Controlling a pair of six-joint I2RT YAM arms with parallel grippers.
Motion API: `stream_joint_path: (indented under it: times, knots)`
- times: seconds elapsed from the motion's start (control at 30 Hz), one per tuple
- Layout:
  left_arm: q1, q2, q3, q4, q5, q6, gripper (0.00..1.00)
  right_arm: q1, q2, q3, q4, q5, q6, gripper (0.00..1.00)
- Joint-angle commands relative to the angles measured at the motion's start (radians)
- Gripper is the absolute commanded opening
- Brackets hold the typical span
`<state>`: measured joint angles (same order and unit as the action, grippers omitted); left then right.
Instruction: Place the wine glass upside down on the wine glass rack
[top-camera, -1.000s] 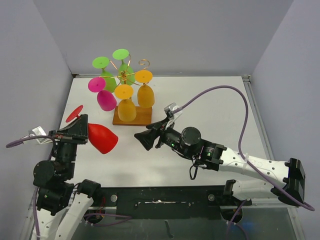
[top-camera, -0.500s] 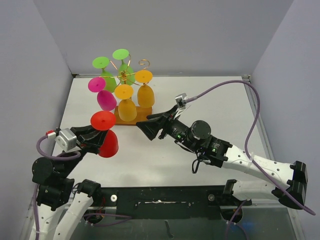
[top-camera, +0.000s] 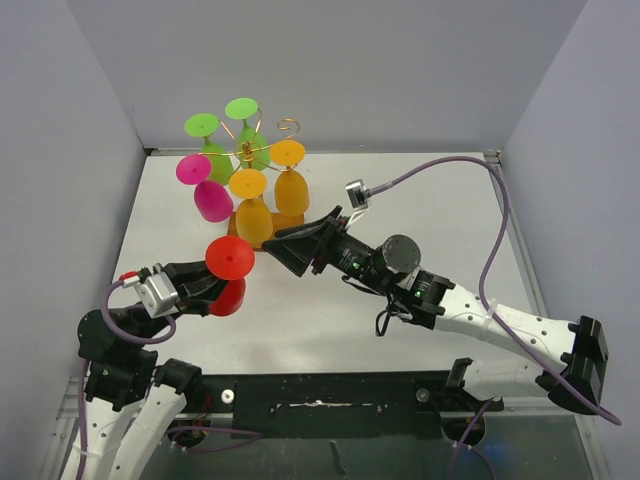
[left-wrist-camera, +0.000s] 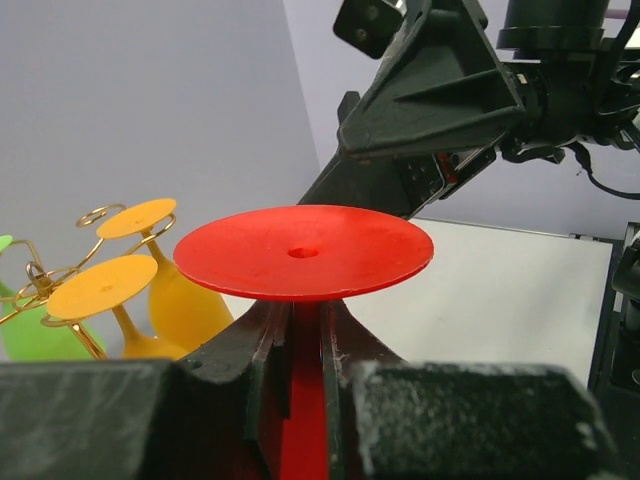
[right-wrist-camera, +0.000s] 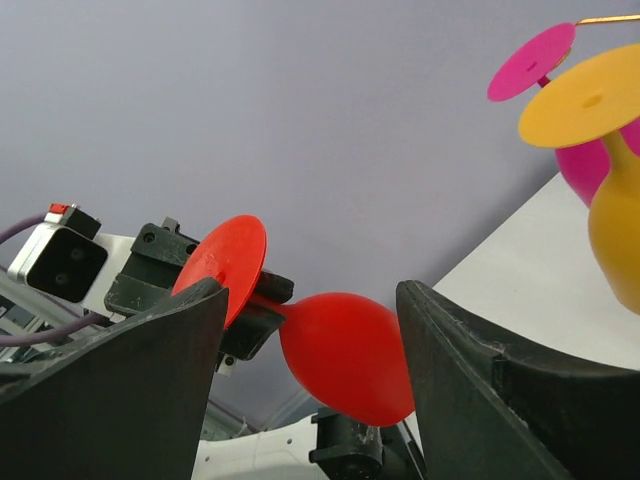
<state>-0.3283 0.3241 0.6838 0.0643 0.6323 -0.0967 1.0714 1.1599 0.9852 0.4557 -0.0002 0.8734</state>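
The red wine glass (top-camera: 229, 260) hangs foot up and bowl down, and my left gripper (top-camera: 213, 287) is shut on its stem (left-wrist-camera: 300, 400) just under the round foot (left-wrist-camera: 303, 252). It is held a little in front and to the left of the wine glass rack (top-camera: 262, 150), a gold wire stand on a brown base (top-camera: 291, 224). My right gripper (top-camera: 285, 252) stands open just right of the glass, pointing at it and not touching. In the right wrist view the red bowl (right-wrist-camera: 345, 355) shows ahead, between the open fingers (right-wrist-camera: 120, 380).
Several glasses hang upside down on the rack: green ones (top-camera: 242, 110) at the back, a magenta one (top-camera: 212, 200) on the left and orange ones (top-camera: 253, 220) in front. Grey walls close in the table's left, back and right. The right arm's purple cable (top-camera: 480, 190) arches over the right half.
My left gripper has turned the red glass from lying sideways to foot up and carried it right, toward the rack. My right gripper has moved up.
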Motion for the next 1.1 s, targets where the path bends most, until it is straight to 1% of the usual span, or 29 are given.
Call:
stream_joint_path:
  times: [0.0,0.07,0.23,0.37,0.5,0.67,0.87,0.93,1.0,1.07]
  knots:
    - [-0.002,0.012,-0.005,0.060,0.042,0.034,0.00,-0.008,0.045,0.076,0.022,-0.096,0.033,0.68]
    - [-0.002,0.012,-0.009,0.054,0.030,0.041,0.00,-0.007,0.065,0.099,0.000,-0.132,0.033,0.65]
    - [-0.002,0.008,-0.015,0.027,-0.011,0.074,0.00,-0.008,0.106,0.122,0.014,-0.230,0.060,0.58]
    - [-0.002,0.007,-0.023,0.028,-0.040,0.089,0.00,-0.008,0.134,0.129,0.032,-0.267,0.100,0.48]
    - [-0.002,0.006,-0.023,0.038,-0.054,0.093,0.00,-0.007,0.160,0.136,0.046,-0.299,0.164,0.40]
    - [-0.002,0.006,-0.040,0.044,-0.050,0.097,0.00,-0.009,0.177,0.160,-0.006,-0.279,0.212,0.29]
    - [-0.002,0.002,-0.053,0.054,-0.036,0.094,0.00,-0.012,0.197,0.166,-0.011,-0.275,0.269,0.23]
    - [-0.002,0.000,-0.054,0.055,-0.030,0.094,0.00,-0.014,0.199,0.162,-0.007,-0.272,0.287,0.18]
    - [-0.001,-0.003,-0.055,0.054,-0.034,0.089,0.00,-0.016,0.195,0.150,0.007,-0.267,0.303,0.09]
    - [-0.002,-0.009,-0.058,0.055,-0.062,0.069,0.11,-0.020,0.188,0.139,0.011,-0.261,0.319,0.00]
